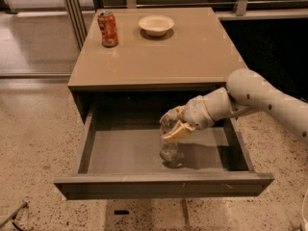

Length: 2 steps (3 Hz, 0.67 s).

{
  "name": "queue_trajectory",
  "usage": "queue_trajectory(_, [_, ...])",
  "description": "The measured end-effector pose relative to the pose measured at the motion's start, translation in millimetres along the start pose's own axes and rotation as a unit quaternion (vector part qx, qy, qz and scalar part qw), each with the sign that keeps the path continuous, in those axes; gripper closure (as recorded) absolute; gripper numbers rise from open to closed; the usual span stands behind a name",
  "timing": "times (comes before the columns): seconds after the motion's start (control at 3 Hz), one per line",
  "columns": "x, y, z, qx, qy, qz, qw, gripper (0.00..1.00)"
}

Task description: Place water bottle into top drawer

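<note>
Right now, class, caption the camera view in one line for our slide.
Robot hand grips the water bottle, standing it upright inside the open top drawer.

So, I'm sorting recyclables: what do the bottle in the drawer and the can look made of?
The water bottle, gripped by the end effector inside the top drawer: likely clear plastic, see-through ribbed walls. The soda can: probably aluminium, orange-red print, silvery rim.

Clear water bottle stands upright in open top drawer, jaws clasping its top.
</note>
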<state>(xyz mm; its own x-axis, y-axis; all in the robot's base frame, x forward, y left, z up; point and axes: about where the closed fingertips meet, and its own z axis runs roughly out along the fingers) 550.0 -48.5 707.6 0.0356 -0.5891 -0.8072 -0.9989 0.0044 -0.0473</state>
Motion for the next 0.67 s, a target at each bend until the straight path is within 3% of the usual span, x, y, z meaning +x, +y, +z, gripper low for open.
queue_trajectory(0.67, [15.8, 6.7, 4.1, 0.003, 0.008, -0.008, 0.9999, 1.00])
